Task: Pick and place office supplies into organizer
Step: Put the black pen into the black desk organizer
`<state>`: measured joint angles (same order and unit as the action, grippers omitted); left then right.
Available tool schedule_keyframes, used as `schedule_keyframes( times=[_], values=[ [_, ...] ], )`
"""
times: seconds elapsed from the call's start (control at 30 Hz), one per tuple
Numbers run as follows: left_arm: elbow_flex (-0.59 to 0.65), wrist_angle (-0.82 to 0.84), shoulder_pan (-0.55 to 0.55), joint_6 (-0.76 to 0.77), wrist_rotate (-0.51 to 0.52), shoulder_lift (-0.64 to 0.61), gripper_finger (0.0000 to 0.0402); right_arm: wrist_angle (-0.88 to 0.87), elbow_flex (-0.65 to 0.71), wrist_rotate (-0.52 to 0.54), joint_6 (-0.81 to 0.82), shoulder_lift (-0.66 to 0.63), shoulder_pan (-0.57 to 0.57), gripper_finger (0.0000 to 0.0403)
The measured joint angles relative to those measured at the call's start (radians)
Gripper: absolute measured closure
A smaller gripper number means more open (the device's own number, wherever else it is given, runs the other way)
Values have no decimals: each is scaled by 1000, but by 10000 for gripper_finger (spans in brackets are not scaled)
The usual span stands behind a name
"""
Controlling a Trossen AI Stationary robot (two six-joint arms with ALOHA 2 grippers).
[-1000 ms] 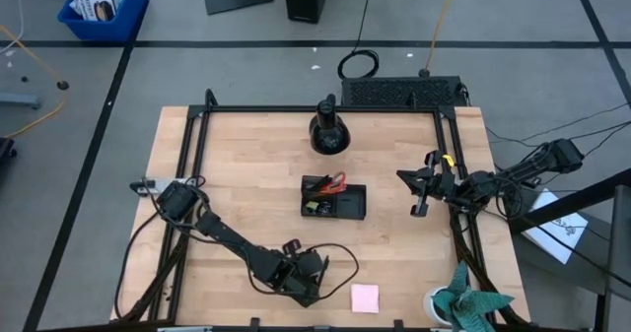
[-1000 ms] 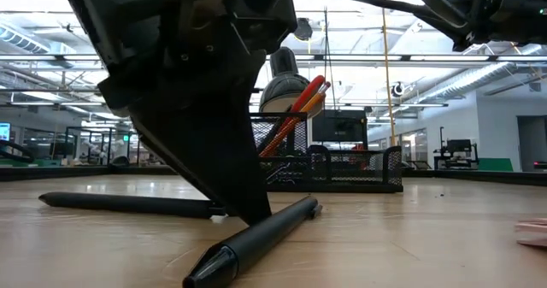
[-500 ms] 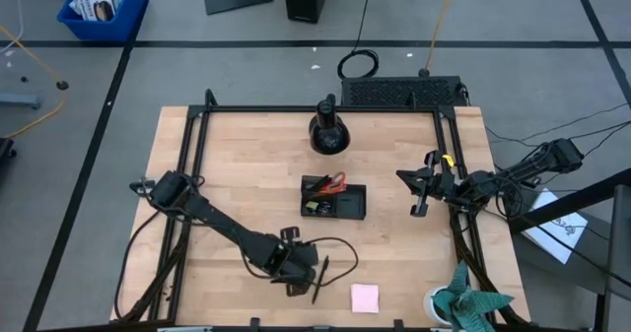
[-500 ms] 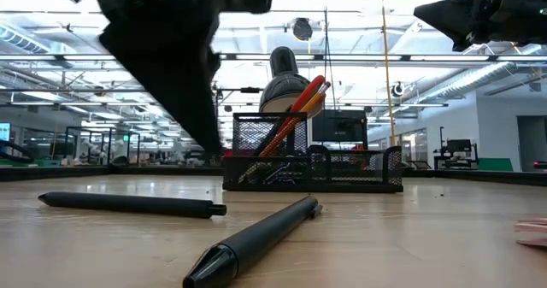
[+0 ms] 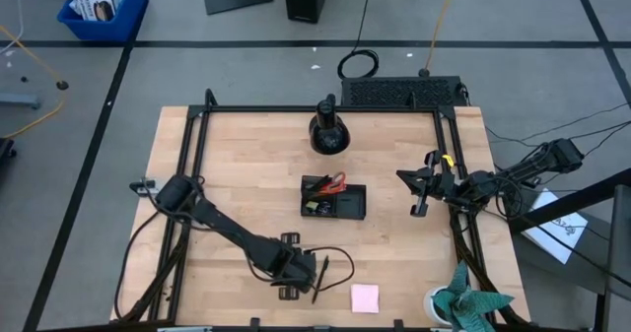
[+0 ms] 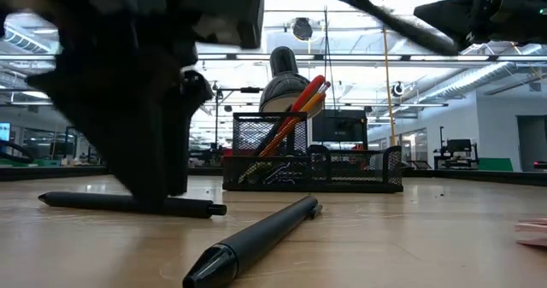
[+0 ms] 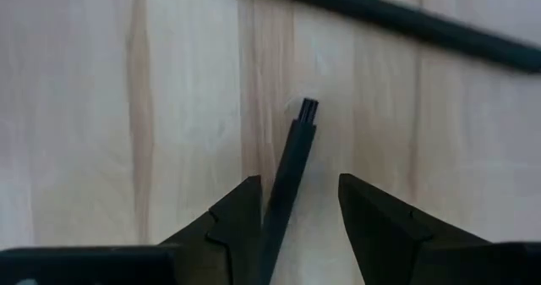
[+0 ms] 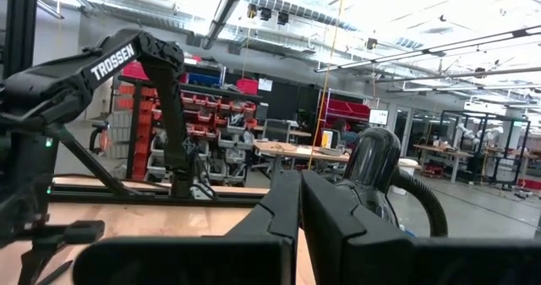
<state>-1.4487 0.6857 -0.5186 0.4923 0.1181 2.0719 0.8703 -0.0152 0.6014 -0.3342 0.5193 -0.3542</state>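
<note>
My left gripper (image 7: pixel 296 209) is down at the table's near edge, fingers apart, with a slim black plastic pen (image 7: pixel 287 179) lying between them, not yet pinched. A second black pen (image 5: pixel 321 276) lies just beside it on the wooden table (image 5: pixel 246 155), and a pink square sticky-note pad (image 5: pixel 365 298) sits nearby. The black mesh organizer (image 5: pixel 334 198), holding orange pencils (image 6: pixel 295 108) and red-handled scissors (image 5: pixel 335 181), stands mid-table. My right gripper (image 8: pixel 300 209) waits closed at the right edge.
</note>
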Motion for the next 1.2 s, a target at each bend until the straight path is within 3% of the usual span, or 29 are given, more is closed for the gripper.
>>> schedule_keyframes(
  times=[0.33,0.43,0.67,0.77,0.9,1.07,1.2],
  values=[
    [-6,-9,2,-19,3,50,244,0,0,0,1,0,0,394],
    [-5,-12,1,-20,1,54,272,0,0,0,0,0,0,394],
    [-5,-14,-2,-47,-8,56,380,0,0,0,1,0,0,394],
    [-5,-15,-1,-47,13,56,387,0,0,0,1,0,0,394],
    [-4,-15,-4,-65,115,54,377,0,0,0,1,0,0,394],
    [7,13,13,-123,342,31,394,0,0,0,1,0,0,394],
    [3,-43,44,-195,463,-41,390,0,0,0,1,0,0,394]
  ],
)
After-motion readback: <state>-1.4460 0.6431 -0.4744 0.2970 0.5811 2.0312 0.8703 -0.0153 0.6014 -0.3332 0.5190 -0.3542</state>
